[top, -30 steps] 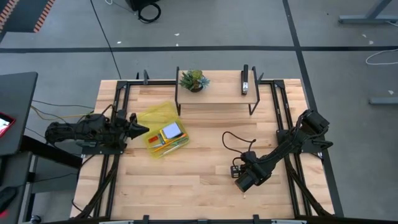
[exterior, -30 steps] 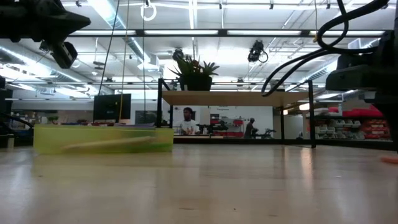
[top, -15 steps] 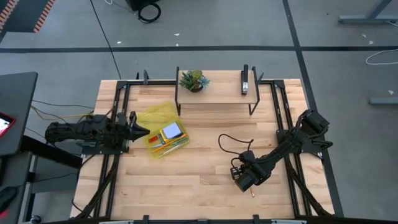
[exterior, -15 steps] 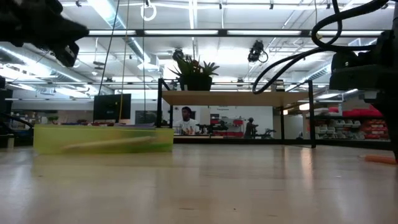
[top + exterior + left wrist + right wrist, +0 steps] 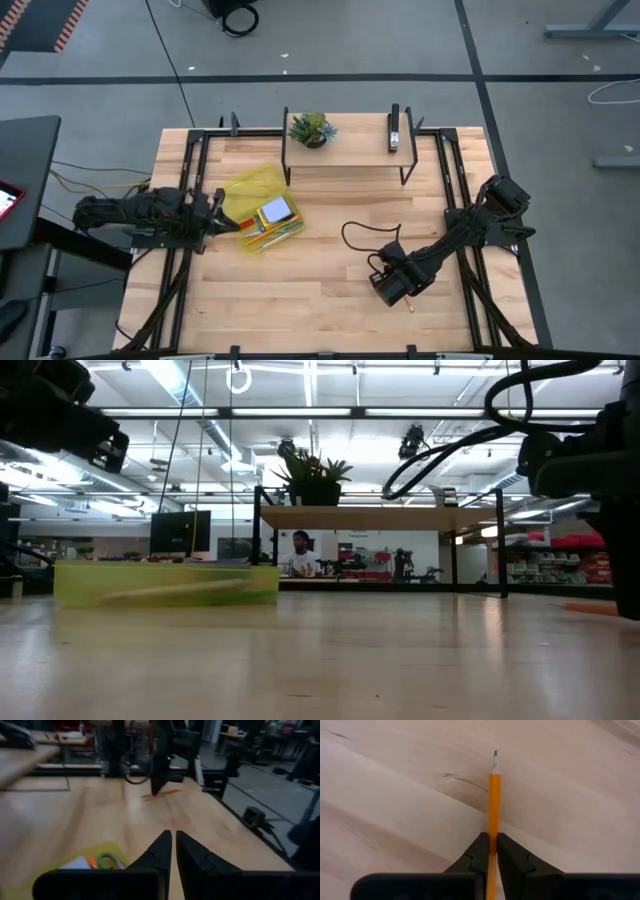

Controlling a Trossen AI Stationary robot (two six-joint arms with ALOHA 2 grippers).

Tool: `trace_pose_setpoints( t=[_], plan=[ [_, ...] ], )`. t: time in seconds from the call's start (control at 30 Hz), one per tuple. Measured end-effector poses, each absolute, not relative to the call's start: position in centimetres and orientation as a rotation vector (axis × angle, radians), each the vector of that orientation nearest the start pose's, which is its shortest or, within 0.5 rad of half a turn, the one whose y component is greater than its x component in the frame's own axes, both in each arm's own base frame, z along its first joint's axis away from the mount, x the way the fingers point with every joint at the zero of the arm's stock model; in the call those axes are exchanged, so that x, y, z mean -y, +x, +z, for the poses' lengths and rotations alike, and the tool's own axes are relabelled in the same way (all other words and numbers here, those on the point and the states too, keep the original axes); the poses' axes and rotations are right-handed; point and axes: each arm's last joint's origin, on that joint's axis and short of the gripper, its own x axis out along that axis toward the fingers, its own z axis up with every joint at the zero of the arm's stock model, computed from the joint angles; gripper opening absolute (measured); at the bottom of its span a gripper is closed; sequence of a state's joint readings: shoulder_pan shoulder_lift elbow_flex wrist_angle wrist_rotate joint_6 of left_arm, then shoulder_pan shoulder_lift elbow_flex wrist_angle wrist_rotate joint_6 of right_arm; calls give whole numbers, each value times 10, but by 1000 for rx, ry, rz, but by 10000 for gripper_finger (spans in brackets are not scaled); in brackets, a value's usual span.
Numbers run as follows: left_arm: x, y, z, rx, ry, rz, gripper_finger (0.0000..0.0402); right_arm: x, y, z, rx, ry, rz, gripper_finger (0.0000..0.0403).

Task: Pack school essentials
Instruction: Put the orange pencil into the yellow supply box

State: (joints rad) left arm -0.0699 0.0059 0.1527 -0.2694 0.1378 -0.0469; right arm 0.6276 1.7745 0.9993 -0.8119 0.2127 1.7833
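Orange pencil [image 5: 493, 795] clamped between right pincer [image 5: 490, 851] fingertips, point jutting forward

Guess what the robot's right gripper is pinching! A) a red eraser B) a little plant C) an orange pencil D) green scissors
C: in the right wrist view the right gripper is shut on an orange pencil, whose sharpened tip points out over the bare wooden table.

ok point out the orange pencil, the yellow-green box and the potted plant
orange pencil [image 5: 493, 795]: right wrist view, middle of the orange shaft ahead of the gripper.
yellow-green box [image 5: 246, 184]: high view, bare yellow-green part of the box.
potted plant [image 5: 310, 128]: high view, its green leaves, on the raised shelf.
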Motion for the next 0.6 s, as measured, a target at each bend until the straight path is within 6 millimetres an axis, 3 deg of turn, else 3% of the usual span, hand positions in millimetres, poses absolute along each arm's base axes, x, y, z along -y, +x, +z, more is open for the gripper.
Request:
trace_pose_setpoints(
  t=[0.13, 0.23, 0.6],
  plan=[
    [12, 90, 175, -116, -96, -237, 40, -161, 242, 137, -1197, 760, -901, 37],
    [15, 93, 174, -51, -99, -262, 38, -158, 246, 139, -1214, 721, -853, 37],
    [22, 92, 172, -58, -76, -335, 33, -146, 271, 155, -1226, 537, -664, 37]
  ],
)
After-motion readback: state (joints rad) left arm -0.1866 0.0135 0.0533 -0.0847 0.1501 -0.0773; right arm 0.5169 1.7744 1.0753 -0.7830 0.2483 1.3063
